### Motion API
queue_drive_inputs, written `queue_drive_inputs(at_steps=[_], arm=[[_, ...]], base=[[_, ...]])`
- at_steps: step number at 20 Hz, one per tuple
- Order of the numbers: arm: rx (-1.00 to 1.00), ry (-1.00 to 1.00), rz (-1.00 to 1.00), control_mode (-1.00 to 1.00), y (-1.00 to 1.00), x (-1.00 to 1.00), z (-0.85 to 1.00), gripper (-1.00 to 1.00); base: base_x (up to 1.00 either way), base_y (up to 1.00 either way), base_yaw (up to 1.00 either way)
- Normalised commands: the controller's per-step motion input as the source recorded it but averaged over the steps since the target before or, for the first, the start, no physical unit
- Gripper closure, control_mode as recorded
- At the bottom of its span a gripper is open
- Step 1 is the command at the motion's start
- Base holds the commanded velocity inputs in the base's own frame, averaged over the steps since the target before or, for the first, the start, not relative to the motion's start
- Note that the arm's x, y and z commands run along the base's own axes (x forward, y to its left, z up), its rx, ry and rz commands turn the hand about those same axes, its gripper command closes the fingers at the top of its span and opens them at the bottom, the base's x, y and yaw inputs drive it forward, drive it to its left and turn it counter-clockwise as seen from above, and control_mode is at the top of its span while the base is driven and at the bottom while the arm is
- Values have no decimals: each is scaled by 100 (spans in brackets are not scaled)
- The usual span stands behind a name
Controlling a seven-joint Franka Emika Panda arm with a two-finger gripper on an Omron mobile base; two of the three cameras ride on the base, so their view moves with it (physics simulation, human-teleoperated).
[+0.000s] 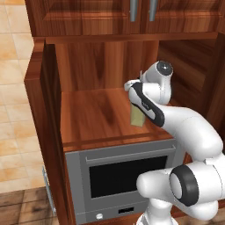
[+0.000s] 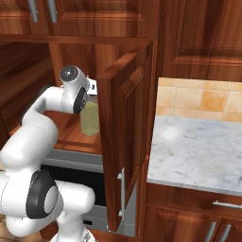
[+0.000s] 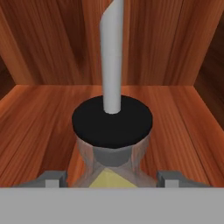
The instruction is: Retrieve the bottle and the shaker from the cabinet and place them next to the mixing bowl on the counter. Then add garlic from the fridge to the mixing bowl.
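The bottle (image 2: 89, 119) is seen standing upright on the shelf floor inside the recess of the cabinet (image 1: 88, 110), toward its right side, with the recess's back wall behind it. The gripper (image 3: 112, 180) is positioned level with the bottle's neck, one finger on either side. An oven (image 1: 123, 176) is set below the shelf. Wall doors (image 1: 110, 15) are mounted above the recess. A cabinet door (image 2: 127, 137) is swung open to the right of the bottle, between it and the counter (image 2: 198, 151), which is placed further right, with drawers (image 2: 208, 212) beneath it.
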Motion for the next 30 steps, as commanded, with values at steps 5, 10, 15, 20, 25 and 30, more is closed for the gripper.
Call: queue_drive_inputs(at_steps=[5,10,15,20,25,30], arm=[[0,0,0,-100,0,-20,0,100],[0,-3,2,-100,0,-88,0,100],[0,-16,3,-100,0,-89,31,100],[0,-10,3,-100,0,-78,69,100],[-4,2,2,-100,0,-65,92,100],[-3,6,1,-100,0,-80,87,100]], base=[[0,0,0],[0,0,0],[0,0,0],[0,0,0],[0,0,0],[0,0,0]])
